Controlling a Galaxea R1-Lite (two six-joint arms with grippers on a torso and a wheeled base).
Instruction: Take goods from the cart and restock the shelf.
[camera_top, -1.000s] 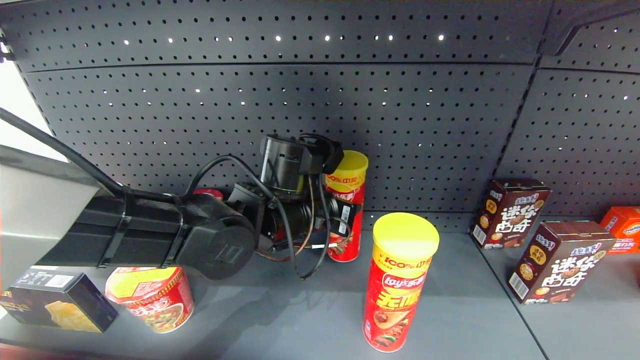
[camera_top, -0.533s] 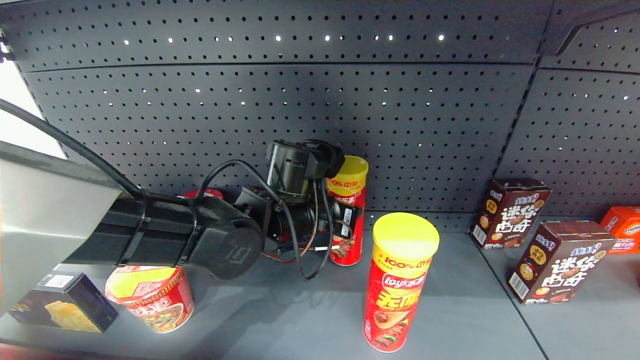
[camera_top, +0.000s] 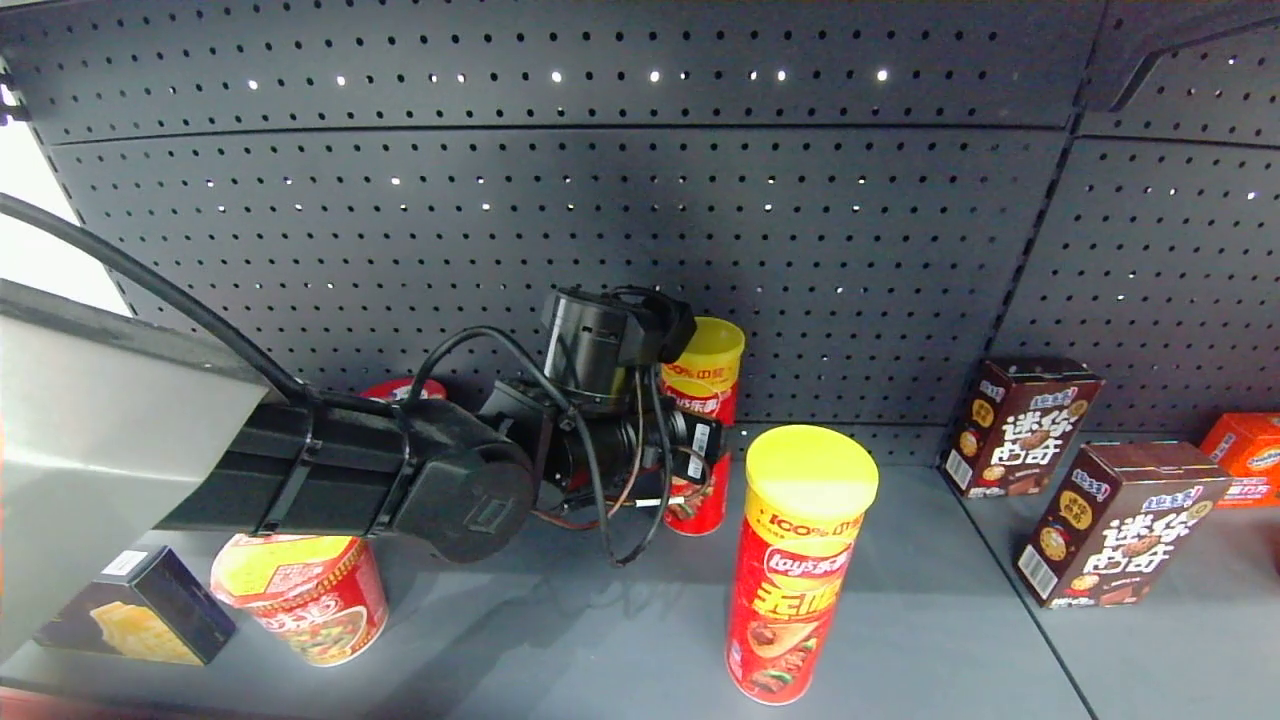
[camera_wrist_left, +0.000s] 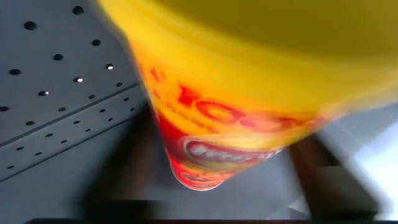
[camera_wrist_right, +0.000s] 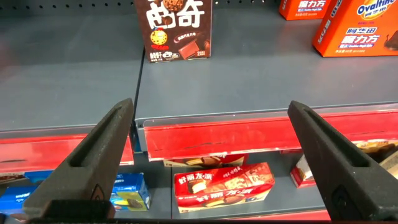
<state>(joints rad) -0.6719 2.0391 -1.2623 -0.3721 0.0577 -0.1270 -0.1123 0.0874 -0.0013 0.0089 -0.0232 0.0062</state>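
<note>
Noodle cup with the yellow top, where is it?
In the head view the noodle cup stands at the front left of the shelf, beside the black box on its left, with the front chips can off to its right.

The dark grey shelf (camera_top: 600, 640) carries a tall chip can (camera_top: 805, 560) near its front, with a red noodle cup (camera_top: 305, 595) and a black box (camera_top: 140, 620) to that can's left, and a nearer brown box (camera_top: 1120, 535), a farther brown box (camera_top: 1020, 425) and an orange box (camera_top: 1245, 455) to its right.
</note>
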